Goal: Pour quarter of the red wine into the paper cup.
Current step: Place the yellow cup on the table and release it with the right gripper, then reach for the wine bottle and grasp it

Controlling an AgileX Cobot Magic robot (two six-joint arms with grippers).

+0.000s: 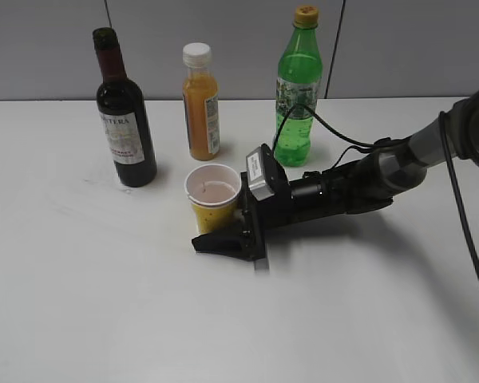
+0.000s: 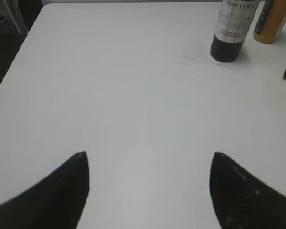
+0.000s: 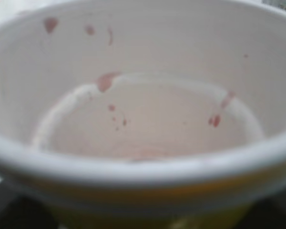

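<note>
Now, working from the left: the left hand [image 2: 148,191] hovers over bare white surface [image 1: 80,303], its dark fingers spread wide and holding nothing. The red wine [image 1: 124,112] stands upright at about one o'clock from it, a dark glass bottle with a maroon foil neck and a glossy white label; no cap can be made out. For the pour that hand should probably close low on the cylindrical body, where smooth glass gives the most contact, and tilt slowly. At the bottle's four o'clock sits the paper cup [image 1: 212,196], yellow outside, matte white inside, flecked with reddish drops and near empty. The right hand [image 1: 231,231] lies low around its base from three o'clock; whether it actually grips, I cannot tell. Thin paper crushes easily, so steadying should be light
</note>
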